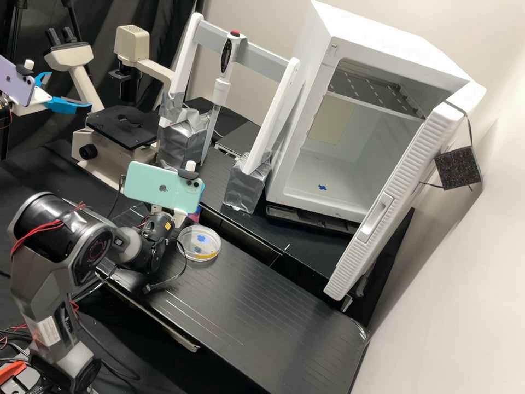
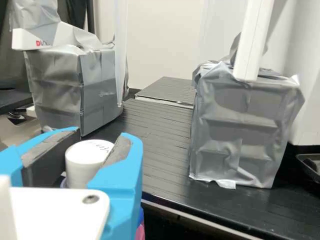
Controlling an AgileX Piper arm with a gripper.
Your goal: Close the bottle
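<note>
Finding 1: the short white cylindrical cap [image 2: 86, 167], with faint dark marks on its flat top, stands between the 2 bright blue fingers of the white-bodied pincer [image 2: 104, 134]. The fingers are parted by about the cap's width, their dark pads lying along opposite sides of it. I judge the cap gripped, though firmness of contact cannot be confirmed.

Finding 2: the cap's axis is upright, top face up, and the pincer meets it from the side. This relation governs the coming move: any turn should follow the upright axis without leaning the cap. Whether the cap is seated on the bottle's neck or merely resting there cannot be told.

Finding 3: the dark grey jointed arm [image 1: 90, 246] extends over the black ribbed counter [image 1: 235, 306]. A round, clear, shallow dish [image 1: 192, 250] lies on it, just beside the wrist. Beyond the pincer stand 2 blocks wrapped in silver-grey tape, 1 nearer the cap [image 2: 72, 90] and 1 farther aside [image 2: 240, 130].

Assessment: the step in hand appears to be the closing itself, probably late in the task. A tilted cap could bind, or the bottle could turn along with it.
</note>
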